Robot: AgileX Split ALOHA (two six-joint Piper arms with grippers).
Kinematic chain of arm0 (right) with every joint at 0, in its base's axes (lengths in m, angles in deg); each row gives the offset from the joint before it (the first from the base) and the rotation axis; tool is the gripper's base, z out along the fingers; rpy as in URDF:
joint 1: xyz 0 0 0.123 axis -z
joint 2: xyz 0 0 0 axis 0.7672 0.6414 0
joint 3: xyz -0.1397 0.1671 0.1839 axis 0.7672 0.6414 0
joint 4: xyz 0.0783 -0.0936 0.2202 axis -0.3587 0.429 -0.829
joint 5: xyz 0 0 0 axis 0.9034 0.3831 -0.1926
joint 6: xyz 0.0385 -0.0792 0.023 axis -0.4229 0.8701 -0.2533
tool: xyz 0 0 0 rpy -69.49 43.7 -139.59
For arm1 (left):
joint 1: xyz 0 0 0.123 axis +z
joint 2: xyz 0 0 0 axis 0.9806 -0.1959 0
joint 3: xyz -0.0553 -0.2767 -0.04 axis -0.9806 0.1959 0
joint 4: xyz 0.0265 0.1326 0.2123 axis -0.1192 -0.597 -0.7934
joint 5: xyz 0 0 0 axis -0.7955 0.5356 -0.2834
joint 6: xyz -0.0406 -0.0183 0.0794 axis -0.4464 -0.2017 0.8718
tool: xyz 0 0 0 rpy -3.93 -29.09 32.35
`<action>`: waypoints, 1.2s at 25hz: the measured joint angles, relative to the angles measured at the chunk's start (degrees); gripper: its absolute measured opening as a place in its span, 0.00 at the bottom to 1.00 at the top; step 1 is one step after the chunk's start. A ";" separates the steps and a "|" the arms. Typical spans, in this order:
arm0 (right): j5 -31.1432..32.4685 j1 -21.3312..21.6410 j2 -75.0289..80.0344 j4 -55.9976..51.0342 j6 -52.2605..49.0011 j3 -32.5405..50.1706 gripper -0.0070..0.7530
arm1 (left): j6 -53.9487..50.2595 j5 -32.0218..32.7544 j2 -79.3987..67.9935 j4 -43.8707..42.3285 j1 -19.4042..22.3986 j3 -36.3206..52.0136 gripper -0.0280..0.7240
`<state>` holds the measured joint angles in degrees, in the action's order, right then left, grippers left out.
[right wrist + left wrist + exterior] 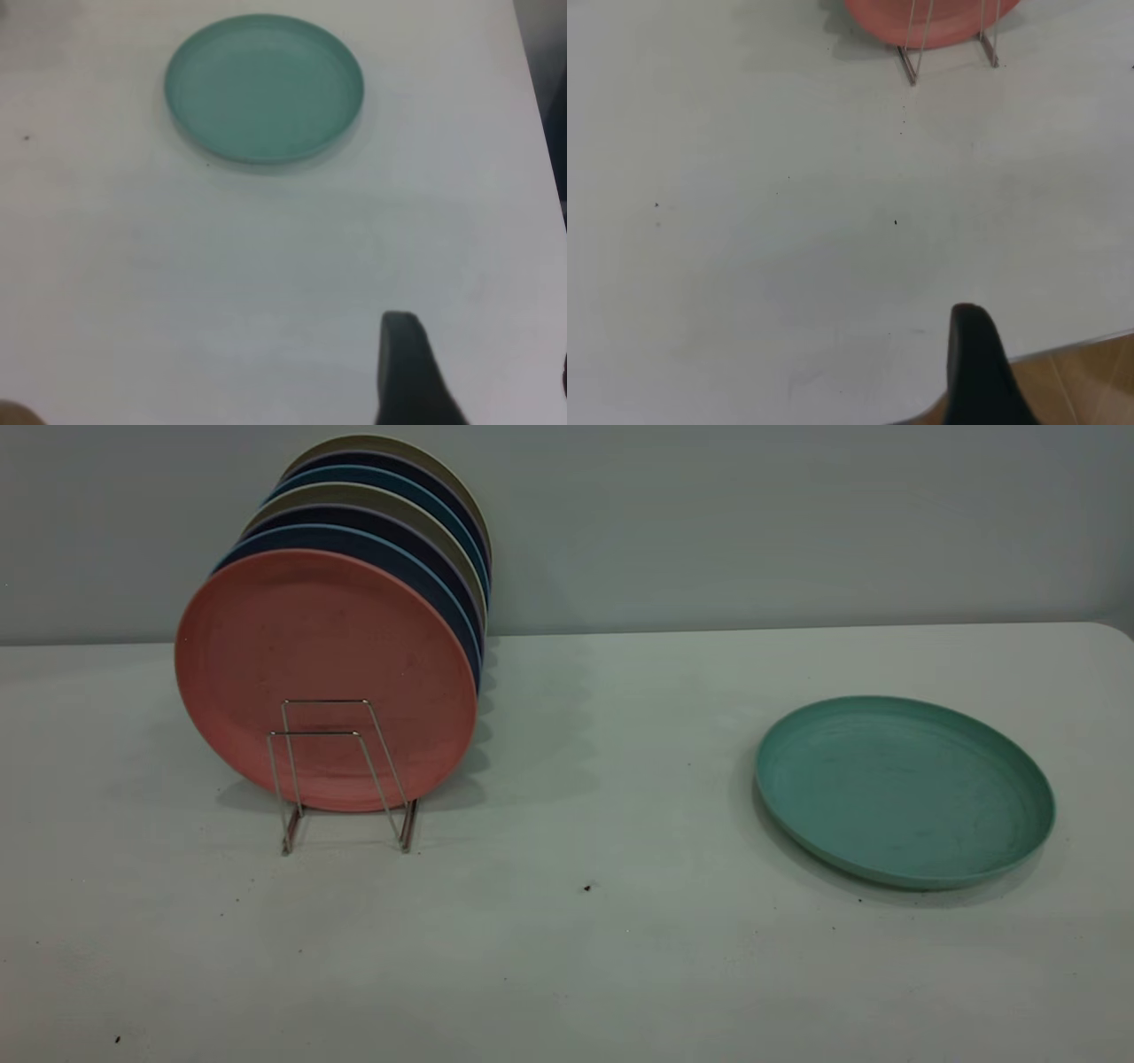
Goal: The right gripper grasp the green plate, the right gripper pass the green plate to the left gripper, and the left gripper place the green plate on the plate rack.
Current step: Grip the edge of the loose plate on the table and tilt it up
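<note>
- One green plate (904,790) lies flat on the white table (567,939), right of centre in the exterior frame, nothing near it.
- Plate rack (341,775), left of centre: salmon-pink plate (323,660) in front, about six others (390,522) behind.
- Left gripper (979,367) and right gripper (407,372): one fingertip visible each; opening cannot be told.

Salmon-pink plate (930,19) and plate rack (950,35) cut off at left wrist view's edge.
</note>
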<state>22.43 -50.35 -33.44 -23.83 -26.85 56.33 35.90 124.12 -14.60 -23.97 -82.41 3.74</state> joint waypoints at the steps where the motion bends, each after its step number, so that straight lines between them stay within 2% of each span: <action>1: 0.00 0.00 0.00 -0.23 -0.04 0.00 0.57 | 0.00 -0.14 0.00 0.00 0.00 0.00 0.64; 9: -0.23 0.00 1.05 -2.34 -0.04 -0.05 0.57 | -2.87 -0.51 -2.84 -0.26 0.00 0.00 0.65; 12: -0.65 0.00 6.52 -3.41 -0.04 -0.23 0.58 | -3.78 -1.10 -10.00 -1.81 0.00 -0.20 0.70; 16: -3.17 0.00 19.09 -5.90 0.65 -1.54 0.65 | -3.88 -5.37 -23.74 -3.77 0.00 -3.33 0.76; 23: -11.80 0.00 44.16 -11.87 10.37 -6.80 0.70 | -3.82 -13.95 -48.07 -3.77 0.00 -14.02 0.76; 30: -25.38 0.00 65.76 -21.63 22.64 -10.19 0.70 | -2.99 -24.00 -68.81 -1.83 0.00 -22.69 0.76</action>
<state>-2.95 -50.35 32.32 -45.46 -4.21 46.14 32.91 100.11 -83.41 -25.80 -82.41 -18.95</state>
